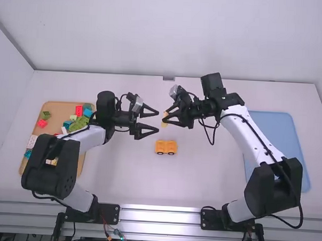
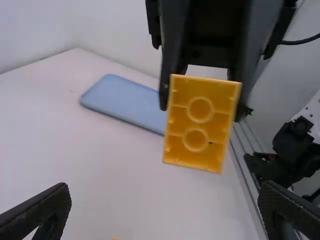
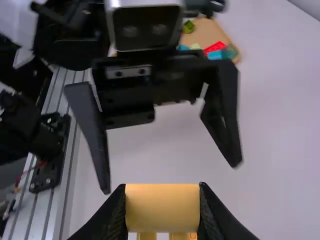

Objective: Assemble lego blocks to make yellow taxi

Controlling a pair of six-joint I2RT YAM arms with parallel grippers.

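Note:
Over the middle of the table my right gripper [image 1: 166, 119] is shut on a yellow block [image 1: 164, 118]. Facing it from the left, my left gripper [image 1: 157, 122] stands open, its fingers apart and holding nothing. The yellow taxi body [image 1: 166, 147] rests on the table just below them in the high view. In the left wrist view the held yellow block [image 2: 201, 122] shows its hollow underside, beyond my open left gripper [image 2: 165, 210]. In the right wrist view the yellow block [image 3: 162, 207] is pinched by my right gripper [image 3: 162, 210].
An orange-brown tray [image 1: 60, 109] with several coloured blocks lies at the left, partly under the left arm. A blue tray [image 1: 275, 133] lies at the right, partly behind the right arm.

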